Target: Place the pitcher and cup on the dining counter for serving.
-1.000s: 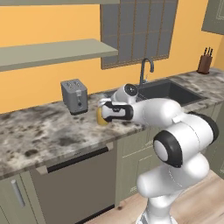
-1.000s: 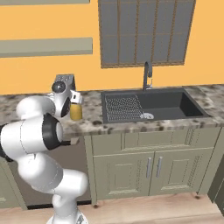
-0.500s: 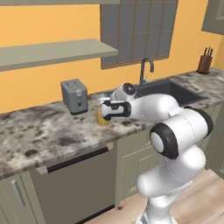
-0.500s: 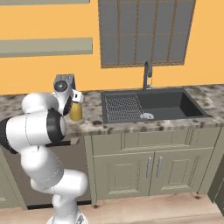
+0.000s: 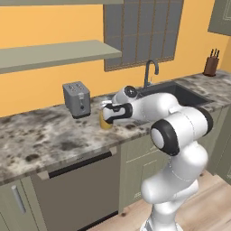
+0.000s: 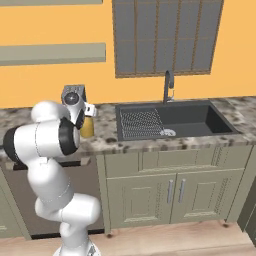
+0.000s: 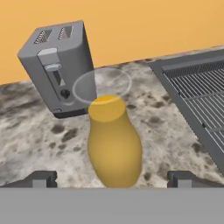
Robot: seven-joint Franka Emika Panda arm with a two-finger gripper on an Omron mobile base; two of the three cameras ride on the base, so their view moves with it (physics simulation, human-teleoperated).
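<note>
Fingers [image 7: 43,178] of the gripper [image 7: 113,179] stood wide apart, one on either side of the pitcher [image 7: 114,146], not touching it. The pitcher stood upright on the mottled surface [image 7: 35,135], just in front of the grey toaster [image 7: 57,65] and left of the dark sink [image 6: 170,120].

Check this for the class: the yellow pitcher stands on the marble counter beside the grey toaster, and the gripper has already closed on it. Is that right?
Not quite. The gripper is open: in the hand view its fingertips stand wide on either side of the pitcher, clear of it. The pitcher does stand on the counter beside the toaster.
</note>
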